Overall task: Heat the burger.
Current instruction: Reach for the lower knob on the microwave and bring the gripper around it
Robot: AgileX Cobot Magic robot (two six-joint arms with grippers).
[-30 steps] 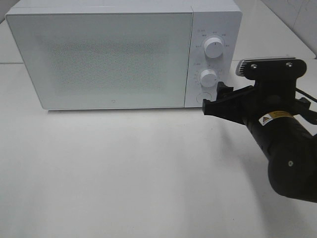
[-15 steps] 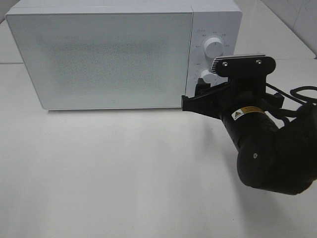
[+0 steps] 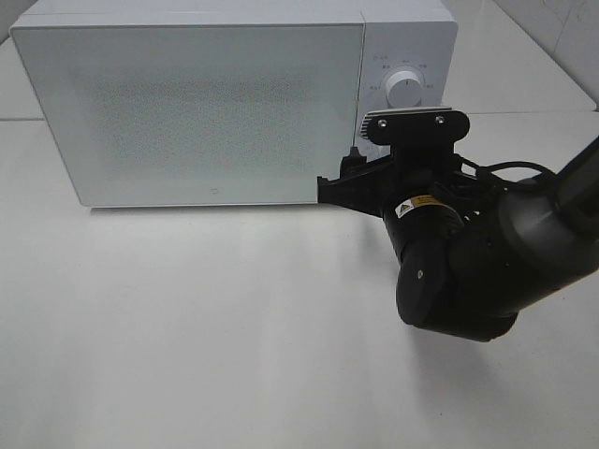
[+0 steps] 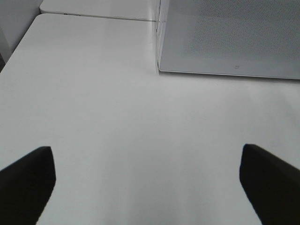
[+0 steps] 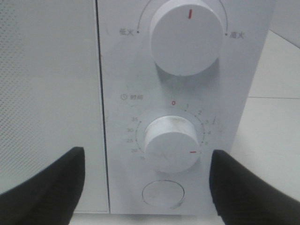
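- A white table (image 3: 187, 327) fills the scene, with a seam line running behind the appliance and a tiled wall at the far right corner.
- A white microwave (image 3: 197, 112) stands at the back of the table. Its door (image 3: 187, 108) is shut, and the dotted panel lets nothing inside be seen.
- The burger shows in no view, so I cannot tell where it is.
- The black right arm (image 3: 468, 271) reaches in from the right, and its wrist camera faces the control panel.
- The right gripper (image 5: 146, 157) is at the lower part of the panel. Its fingers (image 5: 47, 187) are spread wide, one on each side of the timer knob, and they hold nothing.
- The left gripper (image 4: 146, 150) hangs over bare table in front of the microwave's left corner. Its fingers (image 4: 28, 176) are fully apart and empty.
- The upper knob (image 5: 186, 35) has its red mark pointing straight up.
- The timer knob (image 5: 171, 144) has its red mark at the lower right.
- A round button (image 5: 162, 194) sits just beneath the timer knob.
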